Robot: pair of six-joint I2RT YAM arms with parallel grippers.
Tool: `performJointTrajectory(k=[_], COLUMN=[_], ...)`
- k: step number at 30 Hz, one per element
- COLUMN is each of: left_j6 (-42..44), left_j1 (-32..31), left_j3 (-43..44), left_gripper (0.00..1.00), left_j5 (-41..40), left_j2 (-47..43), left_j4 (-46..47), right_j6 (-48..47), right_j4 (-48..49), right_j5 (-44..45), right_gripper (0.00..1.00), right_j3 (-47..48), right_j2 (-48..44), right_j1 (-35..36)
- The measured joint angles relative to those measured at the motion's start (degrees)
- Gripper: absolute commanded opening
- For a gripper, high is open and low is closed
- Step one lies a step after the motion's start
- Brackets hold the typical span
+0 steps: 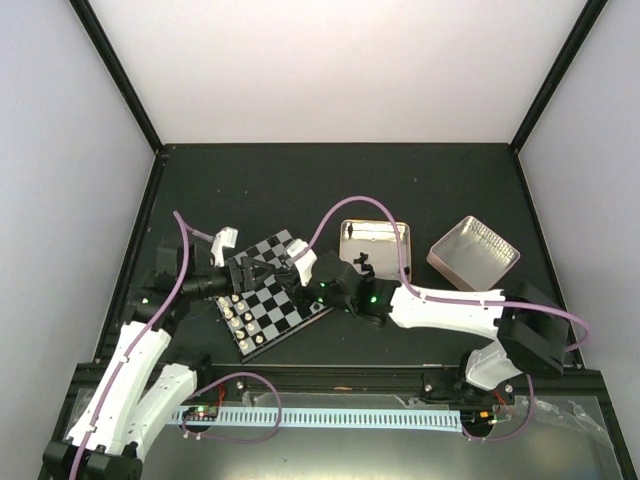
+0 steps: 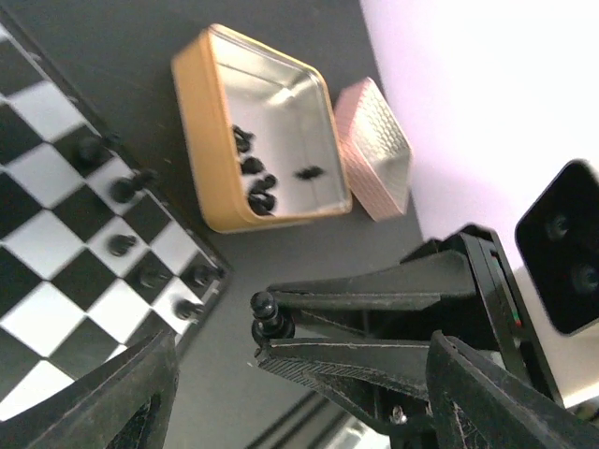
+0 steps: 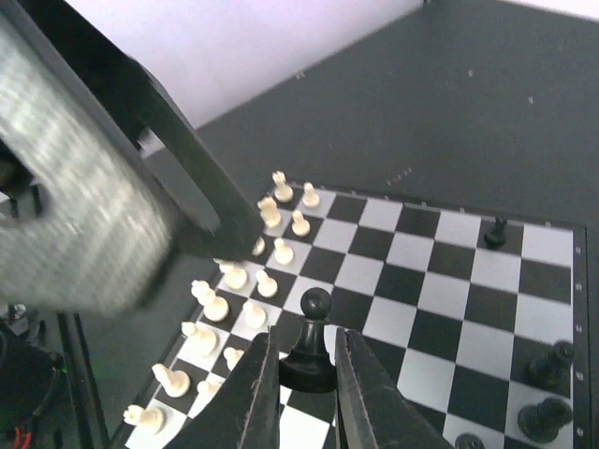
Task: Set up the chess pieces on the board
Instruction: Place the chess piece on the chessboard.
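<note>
My right gripper (image 3: 306, 374) is shut on a black pawn (image 3: 312, 346) and holds it upright above the board (image 3: 421, 271), over its middle squares. In the left wrist view the same pawn (image 2: 266, 318) shows pinched at the tips of the right gripper's fingers (image 2: 374, 290), off the board's (image 2: 56, 243) edge. My left gripper (image 2: 304, 341) stands open and empty, facing that pawn. Several black chess pieces (image 2: 126, 189) stand along the board's edge nearest the tin. Cream-white pieces (image 3: 215, 304) fill the opposite side.
A gold-rimmed tin (image 2: 201, 140) lies beyond the board with several black pieces (image 2: 255, 182) inside. A pink open box rests beside it. From above, the tin (image 1: 345, 240) and box (image 1: 473, 253) sit right of the board (image 1: 275, 300).
</note>
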Motion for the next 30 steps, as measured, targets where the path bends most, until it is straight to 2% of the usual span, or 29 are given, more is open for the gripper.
performJointTrajectory(k=[6,9,13,15,18,22,26,30], left_j6=[-0.76,-2.01,-4.35,-5.35,-6.34,-7.13,-7.21,-6.69], left_j1=[0.0,0.0,0.0,0.07,0.33,0.33,0.33,0.35], left_j3=[0.02,0.24,0.35,0.33,-0.09,-0.66,-0.66,-0.66], left_gripper=[0.53,0.36,0.23,0.22,0.31,0.34,0.14,0.02], left_j5=[9.7,12.94,14.99,15.41,15.85,16.09,16.04,15.91], left_j2=[2.62,3.37,3.74,3.78,3.78,4.24,5.31,6.1], left_j4=[0.85,2.08,4.15,5.09,6.71,7.58,8.33,8.59], right_j6=[-3.23,-4.11,-4.59,-4.61,-4.66,-4.72,-4.94,-4.98], right_j4=[5.95,7.26,8.48,8.87,9.4,9.55,9.79,9.46], right_j5=[-2.64,-3.39,-3.74,-3.91,-4.09,-4.92,-5.66,-5.9], right_gripper=[0.11,0.11,0.11,0.11,0.1,0.1,0.1,0.1], right_j3=[-2.64,-3.54,-4.46,-4.57,-4.7,-4.85,-4.85,-5.01], right_j2=[-3.61,-4.76,-5.92,-6.27,-6.54,-6.54,-6.54,-6.54], right_j1=[0.0,-0.02,0.0,-0.09,-0.28,-0.26,-0.26,-0.28])
